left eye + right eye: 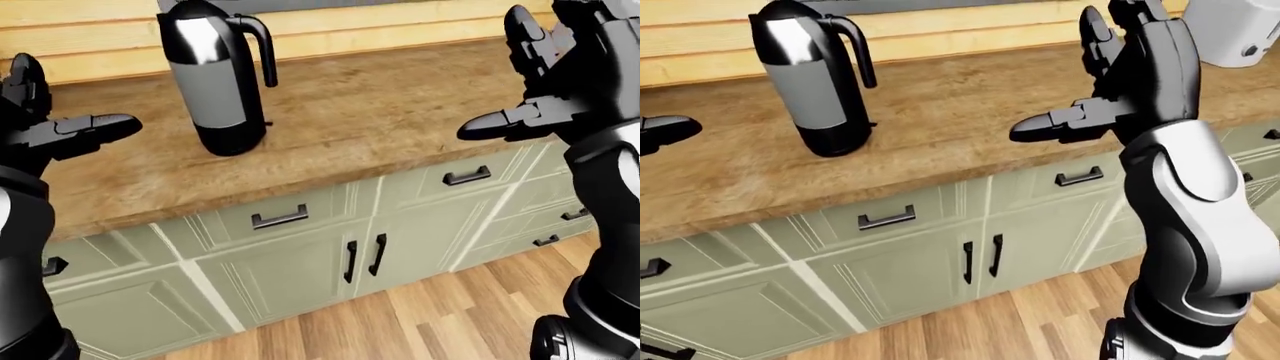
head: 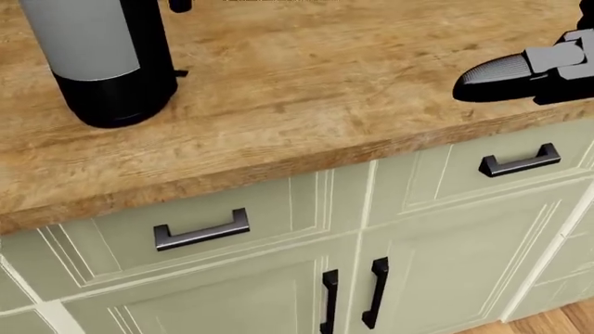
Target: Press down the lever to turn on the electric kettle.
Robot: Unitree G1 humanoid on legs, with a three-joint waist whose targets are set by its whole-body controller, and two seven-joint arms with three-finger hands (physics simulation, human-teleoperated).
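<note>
Both hands hang spread and empty over the counter (image 1: 380, 112): right hand (image 1: 545, 75), left hand (image 1: 55, 120). Between them, well apart from both, stands the electric kettle (image 1: 215, 75), its small lever (image 1: 268, 124) near the base. One fingertip should press straight down. No writing is legible.

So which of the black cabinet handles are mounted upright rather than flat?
The pair at the middle where the two cabinet doors meet, below the countertop; every drawer handle runs horizontally.

both arms are raised, the left robot hand (image 1: 60, 124) and right robot hand (image 1: 1110, 82) with fingers spread, holding nothing.
</note>
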